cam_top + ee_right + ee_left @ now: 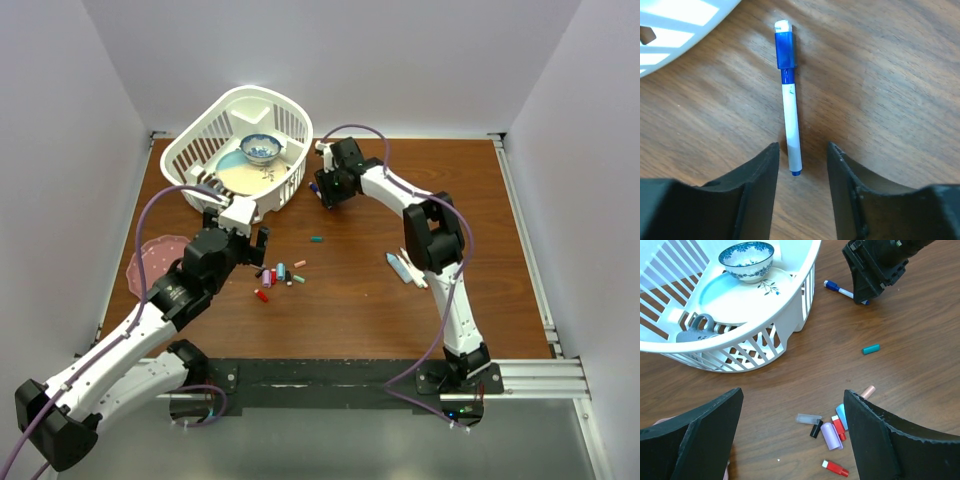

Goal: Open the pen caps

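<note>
right wrist: right gripper (801, 150) jaws part-open, straddling the capped pen (790, 115) at its tail, lined up to pinch it. left gripper (792, 392) gapes wide, empty, above loose caps (831, 435), likely waiting to pull.

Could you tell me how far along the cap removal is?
Done: loose caps lie clustered together, a teal cap apart. In hand: the right gripper, open, straddles a blue-capped pen beside the basket. Left: its blue cap, apparently still on. The left gripper hangs open.
</note>
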